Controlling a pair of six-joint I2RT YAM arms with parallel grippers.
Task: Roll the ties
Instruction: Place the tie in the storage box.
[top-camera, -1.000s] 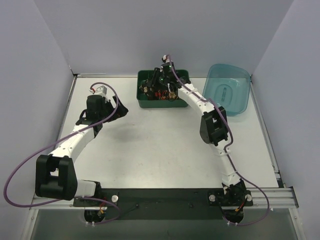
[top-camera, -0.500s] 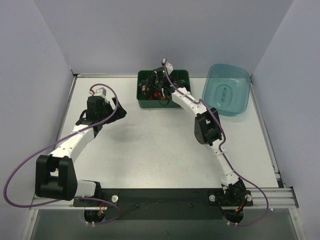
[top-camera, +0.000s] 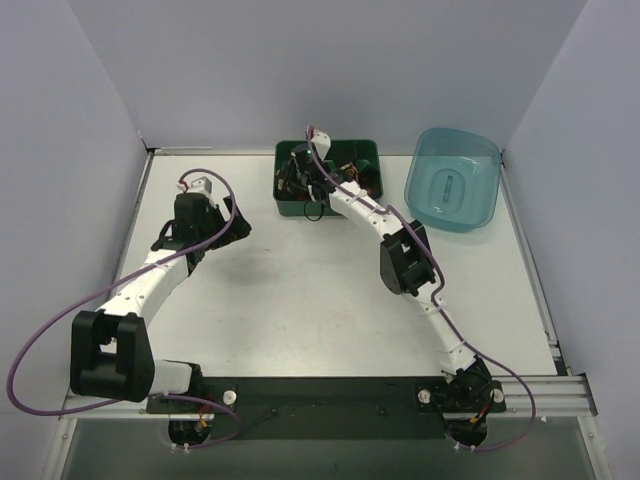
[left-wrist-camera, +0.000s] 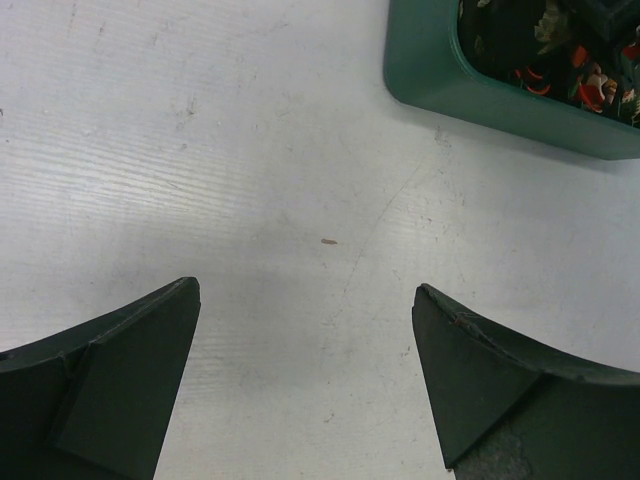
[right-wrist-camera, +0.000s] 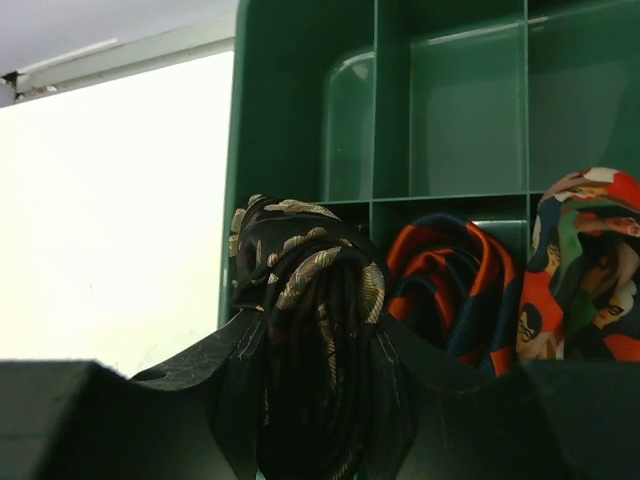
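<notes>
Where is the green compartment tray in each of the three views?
Top external: green tray at far centre, partly under the right arm.
Left wrist: upper right corner.
Right wrist: centre and right; the black-gold tie overlaps its left wall.
Shared landmark: the white table bordering the tray.

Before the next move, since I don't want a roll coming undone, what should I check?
1. Right hand shut on the gold tie: ok.
2. Gold tie coiled, no loose tail showing: ok in the wrist view; its underside is hidden.
3. Gold tie over the tray, at its left end: ok.
4. Compartment under it free: cannot tell, the roll hides it.
5. Clear of the red tie in the next compartment: cannot tell, they look very close.
6. Left hand open over the bare table, off the tray: ok.
</notes>
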